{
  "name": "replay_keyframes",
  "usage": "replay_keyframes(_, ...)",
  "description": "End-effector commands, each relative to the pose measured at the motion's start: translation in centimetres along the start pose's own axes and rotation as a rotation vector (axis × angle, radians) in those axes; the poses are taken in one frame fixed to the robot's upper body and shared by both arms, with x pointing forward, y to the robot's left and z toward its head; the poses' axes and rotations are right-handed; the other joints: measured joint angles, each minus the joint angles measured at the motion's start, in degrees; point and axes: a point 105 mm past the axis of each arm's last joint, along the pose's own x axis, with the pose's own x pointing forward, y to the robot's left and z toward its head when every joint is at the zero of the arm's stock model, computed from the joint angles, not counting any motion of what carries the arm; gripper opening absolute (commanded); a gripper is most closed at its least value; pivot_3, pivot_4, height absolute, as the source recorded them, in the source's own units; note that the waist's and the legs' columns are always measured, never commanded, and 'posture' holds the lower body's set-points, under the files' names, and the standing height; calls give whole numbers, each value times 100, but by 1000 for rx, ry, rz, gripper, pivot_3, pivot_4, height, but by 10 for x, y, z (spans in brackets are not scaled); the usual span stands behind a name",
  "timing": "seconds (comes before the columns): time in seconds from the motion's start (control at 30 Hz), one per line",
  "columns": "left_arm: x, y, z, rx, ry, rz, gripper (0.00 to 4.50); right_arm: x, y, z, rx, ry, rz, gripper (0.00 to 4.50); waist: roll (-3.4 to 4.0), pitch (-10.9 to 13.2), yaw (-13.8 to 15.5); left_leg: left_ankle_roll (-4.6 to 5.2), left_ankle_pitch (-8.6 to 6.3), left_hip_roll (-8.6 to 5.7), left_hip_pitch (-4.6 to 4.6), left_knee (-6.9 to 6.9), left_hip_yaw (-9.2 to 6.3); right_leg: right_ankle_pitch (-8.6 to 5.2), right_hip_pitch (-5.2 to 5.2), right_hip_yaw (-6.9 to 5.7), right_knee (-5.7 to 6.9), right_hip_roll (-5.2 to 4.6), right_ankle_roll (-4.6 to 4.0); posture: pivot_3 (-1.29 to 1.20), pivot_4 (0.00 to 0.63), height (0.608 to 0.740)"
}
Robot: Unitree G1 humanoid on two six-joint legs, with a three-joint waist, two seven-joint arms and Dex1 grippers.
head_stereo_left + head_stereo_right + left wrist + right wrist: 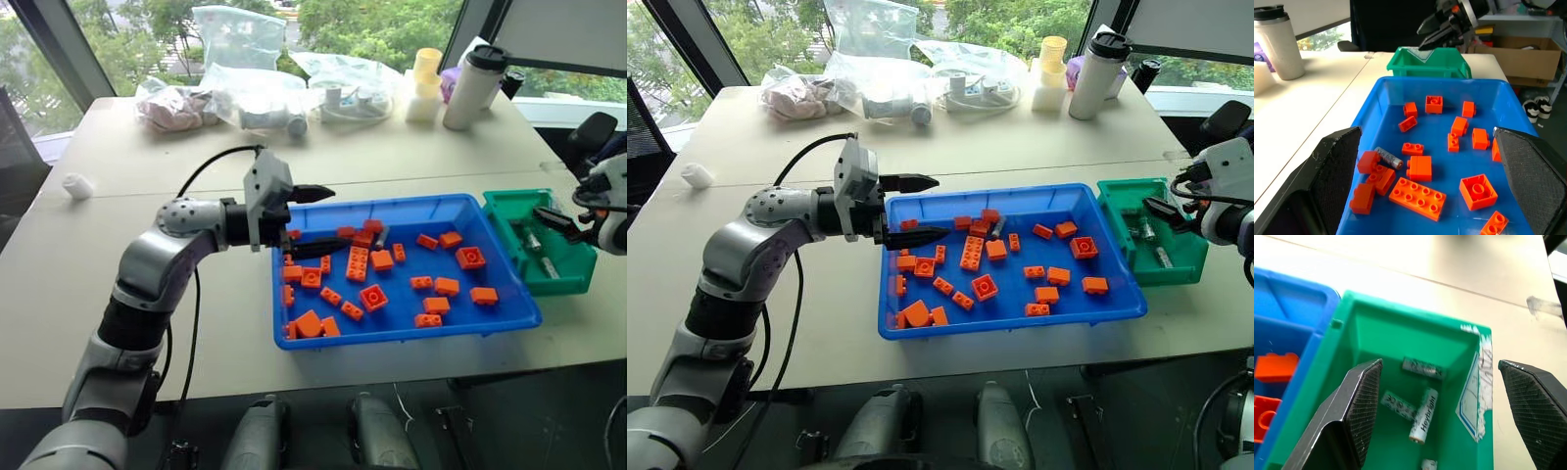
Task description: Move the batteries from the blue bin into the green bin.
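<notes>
Risk: left end effector (911, 209), spread wide, empty, could pinch orange bricks (1418, 195) instead of battery (1388, 157) in blue bin (1376, 105).
Right end effector (1440, 396): agape, empty, over green bin (1400, 320).

Orange toy bricks (971, 253) scattered loose, one long eight-stud plate among smaller blocks. Beige table (411, 157) made of two tops butted together. Far edge: clear plastic bags (240, 39) in a heap, one with pinkish contents (174, 106). White tumbler with black lid (474, 86) upright beside a pale yellow cup stack (426, 73). Small white object (77, 185) alone near the left edge. Cardboard box (1523, 58) on the floor.
</notes>
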Motion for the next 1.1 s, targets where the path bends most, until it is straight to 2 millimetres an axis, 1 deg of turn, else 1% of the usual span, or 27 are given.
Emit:
replay_keyframes(0.03,-15,1,7,52,47,11,4500,3,41,40,-84,-127,187,4008,1,0,-10,0,0,3,0,-1,0,0,-1,0,0,3,0,0,150,740)
replay_keyframes(0.07,-21,0,5,61,85,1,4500,8,57,44,-97,-135,257,4008,-1,0,-11,0,0,4,1,-3,-1,0,-1,0,0,4,0,0,150,740)
replay_keyframes(0.17,-33,-5,1,81,169,-24,4500,21,87,44,-105,-126,380,4008,-3,2,3,0,0,4,1,-2,-2,0,-1,-1,-1,2,0,0,150,740)
replay_keyframes(0.23,-43,-12,-2,103,241,-51,4500,38,113,36,-105,-87,462,4008,-3,2,17,0,0,2,0,-2,-1,0,0,-1,-4,-1,0,0,150,740)
replay_keyframes(0.3,-50,-16,0,126,283,-53,4500,57,134,22,-92,-24,504,4008,-3,2,20,0,0,1,-1,-2,-2,0,0,-1,-4,-3,0,0,150,740)
replay_keyframes(0.33,-51,-17,2,134,289,-47,4500,63,142,15,-101,5,521,4008,-3,2,34,0,0,0,-1,-2,-2,0,-1,-1,-5,-4,0,0,150,740)
replay_keyframes(0.4,-52,-17,5,144,290,-26,4500,71,149,7,-96,35,528,4008,-4,2,67,-1,0,-1,-3,-1,-4,0,-1,-4,-5,-6,-1,0,150,740)
replay_keyframes(0.43,-52,-17,7,145,288,-18,4500,71,155,5,-101,38,562,4266,-4,2,79,-1,0,-4,-6,-1,-6,0,-1,-5,-7,-8,-1,0,150,740)
replay_keyframes(0.47,-53,-18,8,144,287,-12,4500,70,161,4,-112,38,594,4266,-4,2,82,0,0,-5,-8,0,-5,0,-1,-5,-8,-10,-1,0,150,740)
replay_keyframes(0.57,-55,-20,10,137,286,5,4500,75,167,1,-133,49,602,4266,-4,2,35,0,0,-8,-12,0,-5,0,-7,-5,-8,-13,0,0,150,740)
replay_keyframes(0.8,-56,-23,10,122,280,31,4500,83,175,-7,-159,100,640,4266,-4,3,3,0,0,-3,-11,-1,-5,0,-11,-4,-3,-5,0,0,150,740)
replay_keyframes(1.1,-53,-22,10,117,264,38,4500,98,182,-18,-201,136,696,4266,-4,2,12,-1,0,-4,-11,0,-4,0,-11,-4,-4,-7,0,0,150,740)
